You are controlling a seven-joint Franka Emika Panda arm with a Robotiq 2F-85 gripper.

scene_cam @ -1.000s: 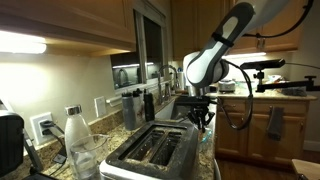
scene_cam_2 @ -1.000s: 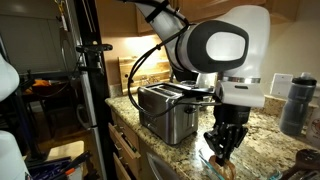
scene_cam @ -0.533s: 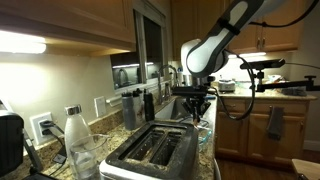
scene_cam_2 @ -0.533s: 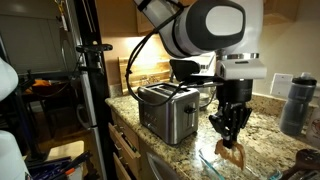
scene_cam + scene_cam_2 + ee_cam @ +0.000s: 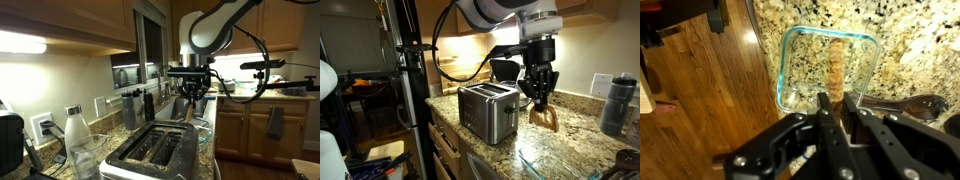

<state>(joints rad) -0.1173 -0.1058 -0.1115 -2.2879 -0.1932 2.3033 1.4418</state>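
You hold the toast slice [image 5: 545, 119] in the air.
Your gripper [image 5: 539, 100] clamps its top edge, above the glass dish [image 5: 780, 80], near the toaster [image 5: 485, 112].

Gripper [image 5: 538, 98] risen from glass dish [image 5: 780, 75] — toast slice [image 5: 544, 118] lifted clear.

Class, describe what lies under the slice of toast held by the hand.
A clear glass container sits below the toast, on the speckled granite counter. Its visible floor looks empty; the strip directly beneath the toast and hand is covered.
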